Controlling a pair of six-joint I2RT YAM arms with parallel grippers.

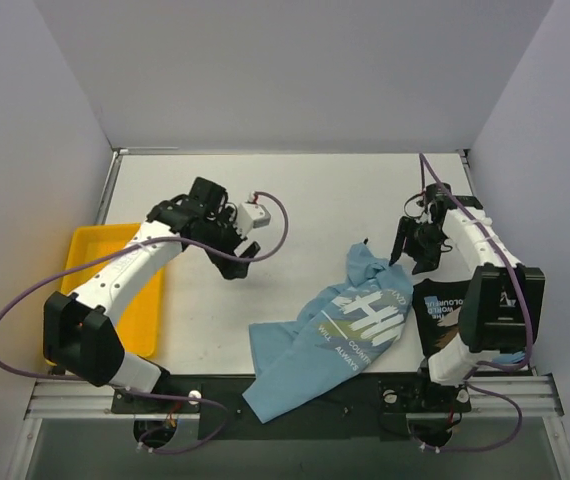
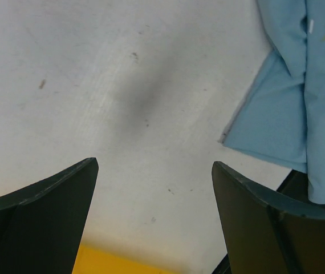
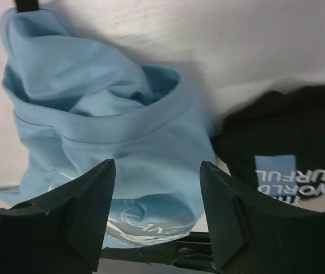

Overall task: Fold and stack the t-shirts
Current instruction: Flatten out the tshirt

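Observation:
The light blue t-shirt (image 1: 340, 325) lies crumpled on the table's near middle, its hem over the front edge. It also shows in the right wrist view (image 3: 105, 114) and at the edge of the left wrist view (image 2: 291, 85). The black t-shirt (image 1: 445, 310) with pale print lies folded at the near right, partly under the right arm; it shows in the right wrist view (image 3: 288, 148). My left gripper (image 1: 245, 252) is open and empty above bare table, left of the blue shirt. My right gripper (image 1: 412, 255) is open and empty, above the blue shirt's upper right end.
A yellow plastic tray (image 1: 90, 250) sits at the left edge, partly under the left arm; its corner shows in the left wrist view (image 2: 111, 262). White walls close in the table (image 1: 315, 200) on three sides. A black plate (image 1: 315, 395) runs along the front edge between the arms.

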